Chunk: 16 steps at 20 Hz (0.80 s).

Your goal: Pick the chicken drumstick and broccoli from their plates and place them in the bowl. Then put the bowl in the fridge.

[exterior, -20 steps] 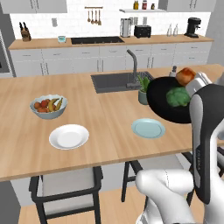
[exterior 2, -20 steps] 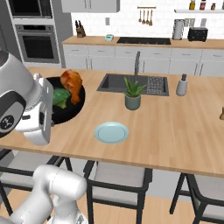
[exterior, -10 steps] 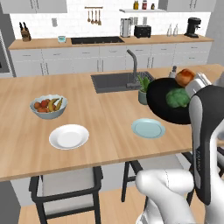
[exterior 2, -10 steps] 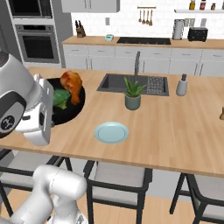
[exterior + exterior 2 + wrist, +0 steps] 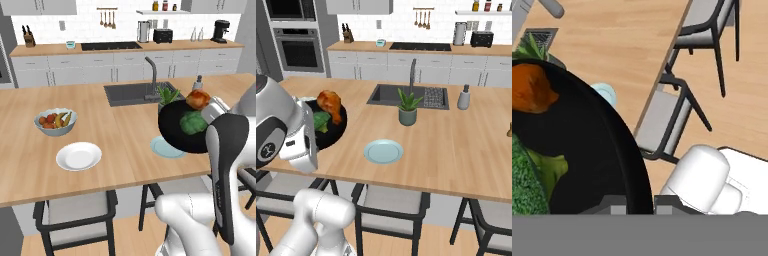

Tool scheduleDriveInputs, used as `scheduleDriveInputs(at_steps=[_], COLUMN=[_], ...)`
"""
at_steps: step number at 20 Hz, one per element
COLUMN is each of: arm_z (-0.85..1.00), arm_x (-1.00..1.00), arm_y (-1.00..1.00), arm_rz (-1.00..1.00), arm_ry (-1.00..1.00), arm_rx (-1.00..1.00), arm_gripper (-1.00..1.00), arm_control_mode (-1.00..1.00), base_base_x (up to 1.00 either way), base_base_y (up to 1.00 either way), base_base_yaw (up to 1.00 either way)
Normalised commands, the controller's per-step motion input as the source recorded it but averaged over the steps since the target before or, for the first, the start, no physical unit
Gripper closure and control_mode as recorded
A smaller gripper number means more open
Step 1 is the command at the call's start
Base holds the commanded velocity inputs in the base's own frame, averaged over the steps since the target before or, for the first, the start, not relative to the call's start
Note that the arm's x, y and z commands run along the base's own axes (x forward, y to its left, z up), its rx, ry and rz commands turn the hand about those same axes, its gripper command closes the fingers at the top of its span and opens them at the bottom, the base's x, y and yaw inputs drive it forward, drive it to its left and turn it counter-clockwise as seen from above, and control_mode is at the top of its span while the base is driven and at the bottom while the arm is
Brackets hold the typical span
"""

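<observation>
Claw [image 5: 638,202] clamped on black bowl [image 5: 619,145] rim, drumstick [image 5: 198,98] and broccoli [image 5: 192,123] inside; no legible writing.

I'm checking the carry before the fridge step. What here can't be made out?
- Pincer: hand view, the fingertips barely show at the bottom edge, on the black bowl's rim.
- Broccoli: hand view, cut off by the left edge.
- Bowl: right base view, its near side is hidden by the arm.
- Blue-green plate: left base view, partly covered by the raised bowl.
</observation>
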Motion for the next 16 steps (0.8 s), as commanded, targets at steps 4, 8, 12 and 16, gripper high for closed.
scheduleDriveInputs(at_steps=[4, 8, 12, 16], arm_z=[0.00, 0.00, 0.00, 0.00], arm_x=[0.01, 0.00, 0.00, 0.00], arm_y=[0.04, 0.00, 0.00, 0.00], arm_rz=[0.00, 0.00, 0.00, 0.00], arm_ry=[0.00, 0.00, 0.00, 0.00], arm_rx=[-0.01, 0.00, 0.00, 0.00], arm_gripper=[1.00, 1.00, 1.00, 1.00], arm_control_mode=[1.00, 1.00, 1.00, 1.00], base_base_x=[0.00, -0.46, -0.78, -0.34], base_base_y=[0.00, -0.44, -1.00, -1.00], base_base_yaw=[0.00, 0.00, 0.00, 0.00])
